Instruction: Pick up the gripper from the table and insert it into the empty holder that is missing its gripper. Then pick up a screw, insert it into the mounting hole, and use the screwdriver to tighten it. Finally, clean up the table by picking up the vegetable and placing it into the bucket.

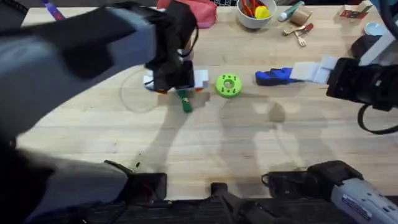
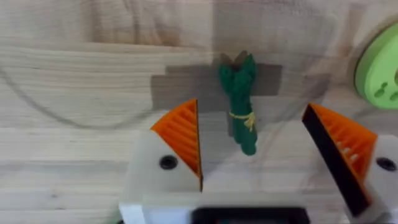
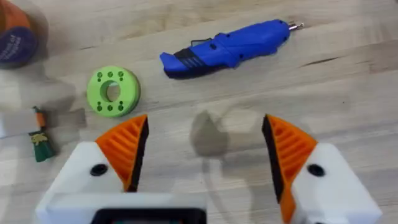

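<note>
Your left tool (image 2: 252,162) is open over the vegetable (image 2: 241,102). Go straight down, put a finger on each side, then squeeze gently.

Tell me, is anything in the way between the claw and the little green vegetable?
Nothing visible is. The left claw hangs open right over the small dark green leafy toy vegetable, which lies on bare wooden table between its orange ribbed pads. The lime-green holed disc sits off to one side.
</note>
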Robot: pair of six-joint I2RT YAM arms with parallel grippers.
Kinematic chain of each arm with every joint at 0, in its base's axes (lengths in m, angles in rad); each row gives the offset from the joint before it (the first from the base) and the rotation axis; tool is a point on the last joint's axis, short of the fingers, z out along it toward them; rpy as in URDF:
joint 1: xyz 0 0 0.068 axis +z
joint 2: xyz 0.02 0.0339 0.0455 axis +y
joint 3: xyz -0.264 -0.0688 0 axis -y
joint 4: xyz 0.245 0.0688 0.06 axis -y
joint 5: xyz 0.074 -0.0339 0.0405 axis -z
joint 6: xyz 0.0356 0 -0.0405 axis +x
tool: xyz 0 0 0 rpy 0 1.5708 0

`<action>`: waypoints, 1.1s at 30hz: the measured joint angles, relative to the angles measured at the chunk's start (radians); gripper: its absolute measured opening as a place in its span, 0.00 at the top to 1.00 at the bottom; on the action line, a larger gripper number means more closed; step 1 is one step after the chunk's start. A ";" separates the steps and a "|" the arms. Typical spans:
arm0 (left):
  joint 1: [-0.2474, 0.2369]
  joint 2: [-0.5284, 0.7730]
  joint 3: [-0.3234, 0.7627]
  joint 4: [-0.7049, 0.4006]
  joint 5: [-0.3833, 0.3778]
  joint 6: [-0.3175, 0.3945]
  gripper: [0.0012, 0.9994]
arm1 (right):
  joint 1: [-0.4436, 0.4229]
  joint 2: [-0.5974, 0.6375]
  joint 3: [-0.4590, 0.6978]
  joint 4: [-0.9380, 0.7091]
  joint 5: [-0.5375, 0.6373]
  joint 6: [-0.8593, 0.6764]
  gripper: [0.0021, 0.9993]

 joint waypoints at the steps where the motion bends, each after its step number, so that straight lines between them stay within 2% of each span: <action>1: -0.004 0.038 0.019 -0.002 0.008 -0.021 0.01 | 0.000 0.000 0.000 0.000 0.000 0.000 0.01; 5: -0.007 0.148 0.061 -0.024 0.038 -0.094 0.01 | 0.000 0.000 0.000 0.000 0.000 0.000 0.01; 8: -0.006 0.198 0.061 -0.032 0.057 -0.128 0.11 | 0.000 0.000 0.000 0.000 0.000 0.000 0.01; 9: -0.006 0.206 0.062 -0.039 0.054 -0.135 0.20 | 0.000 0.000 0.000 0.000 0.000 0.000 0.01; 13: -0.002 0.208 0.065 -0.053 0.055 -0.151 0.82 | 0.000 0.000 0.000 0.000 0.000 0.000 0.01; 14: -0.002 0.207 0.068 -0.063 0.053 -0.151 0.94 | 0.000 0.000 0.000 0.000 0.000 0.000 0.01; 15: -0.002 0.205 0.068 -0.063 0.056 -0.154 0.98 | 0.000 0.000 0.000 0.000 0.000 0.000 0.01; 20: 0.011 0.205 0.071 -0.073 0.056 -0.159 0.98 | 0.000 0.000 0.000 0.000 0.000 0.000 0.01; 24: 0.037 0.205 0.133 -0.159 0.046 -0.143 0.98 | 0.000 0.000 0.000 0.000 0.000 0.000 0.01; 29: 0.061 0.205 0.339 -0.288 -0.012 -0.078 0.98 | 0.000 0.000 0.000 0.000 0.000 0.000 0.01; 33: 0.076 0.203 0.500 -0.303 -0.066 -0.015 0.98 | 0.000 0.000 0.000 0.000 0.000 0.000 0.01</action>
